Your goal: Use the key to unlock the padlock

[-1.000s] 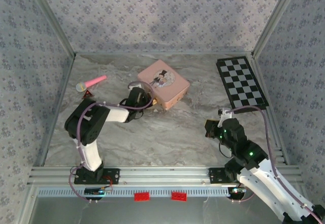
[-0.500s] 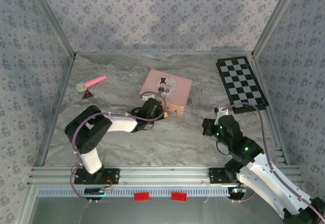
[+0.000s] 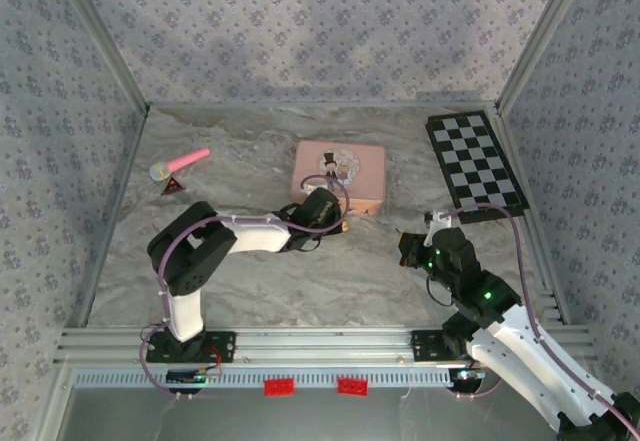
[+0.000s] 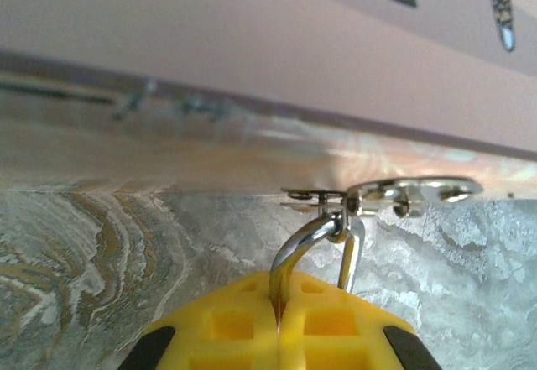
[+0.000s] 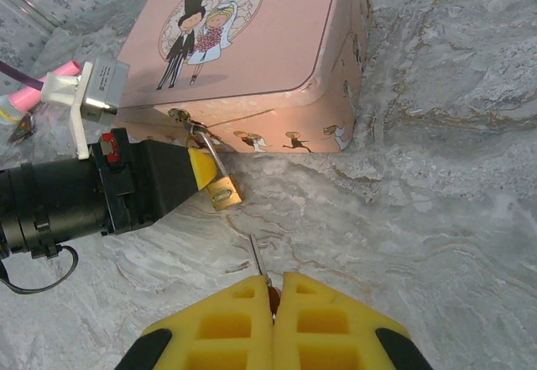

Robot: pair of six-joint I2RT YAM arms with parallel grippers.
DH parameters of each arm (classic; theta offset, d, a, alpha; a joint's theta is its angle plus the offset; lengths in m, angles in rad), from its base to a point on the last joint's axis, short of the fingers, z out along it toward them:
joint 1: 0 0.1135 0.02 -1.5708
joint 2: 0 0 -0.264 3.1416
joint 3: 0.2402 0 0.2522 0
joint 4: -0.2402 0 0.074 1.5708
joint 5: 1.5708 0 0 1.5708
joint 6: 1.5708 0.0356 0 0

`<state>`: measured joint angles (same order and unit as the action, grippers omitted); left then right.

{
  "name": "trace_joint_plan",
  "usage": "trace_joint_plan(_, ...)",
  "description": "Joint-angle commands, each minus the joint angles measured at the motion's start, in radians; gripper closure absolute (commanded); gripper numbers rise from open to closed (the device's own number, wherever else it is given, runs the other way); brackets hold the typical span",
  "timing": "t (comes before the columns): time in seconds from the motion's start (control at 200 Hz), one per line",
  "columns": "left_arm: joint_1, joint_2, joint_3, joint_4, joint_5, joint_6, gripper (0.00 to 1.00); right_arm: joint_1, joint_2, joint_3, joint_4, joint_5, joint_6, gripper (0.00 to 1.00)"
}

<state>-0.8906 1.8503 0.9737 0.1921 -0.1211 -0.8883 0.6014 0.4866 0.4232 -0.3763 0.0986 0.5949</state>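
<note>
No lettering, number or brand can be read anywhere. The pink box (image 5: 252, 59), in the upper middle of the right wrist frame, carries a cartoon bride and groom on its lid, with no legible words. Any stamp on the padlock (image 5: 222, 192) below it is too small to tell. Two red tags (image 3: 280, 387) at the lower edge of the overhead frame and a small red triangle (image 3: 172, 187) at its left are too small to read.

Ahead of my right claw (image 5: 275, 290) the key (image 5: 256, 257) sticks out, and the padlock (image 5: 222, 192) sits just past its tip. My left claw (image 5: 204, 169) is immediately left of the padlock; the tin box (image 5: 252, 68) stands behind both on the counter (image 5: 436, 202), padlock hooked to its hasp.
</note>
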Motion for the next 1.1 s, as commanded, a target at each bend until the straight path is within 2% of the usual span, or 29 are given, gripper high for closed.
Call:
trace_joint_plan(0.0, -0.019, -0.047, -0.028, -0.155, 0.026, 0.051, 1.0, -0.003, -0.003, 0.0, 0.018, -0.021, 0.011, 1.0)
trace_joint_plan(0.195, -0.018, -0.072, -0.032, -0.255, 0.016, 0.106, 1.0, -0.002, 0.043, 0.013, 0.054, -0.064, 0.002, 1.0)
trace_joint_plan(0.28, -0.016, -0.079, -0.035, -0.259, 0.004, 0.122, 0.91, 0.002, 0.062, 0.019, 0.06, -0.077, 0.003, 1.0)
trace_joint_plan(0.435, -0.003, -0.099, -0.066, -0.215, -0.008, 0.121, 0.85, 0.011, 0.067, 0.02, 0.06, -0.071, 0.011, 1.0)
trace_joint_plan(0.64, 0.017, -0.177, -0.183, -0.069, -0.028, 0.137, 0.69, 0.015, 0.067, 0.022, 0.055, -0.065, 0.016, 1.0)
trace_joint_plan(0.859, 0.063, -0.234, -0.336, 0.2, 0.111, 0.193, 0.47, 0.018, 0.076, 0.023, 0.057, -0.069, 0.017, 1.0)
trace_joint_plan(1.099, 0.107, -0.249, -0.425, 0.389, 0.226, 0.216, 0.39, 0.024, 0.083, 0.022, 0.054, -0.069, 0.025, 1.0)
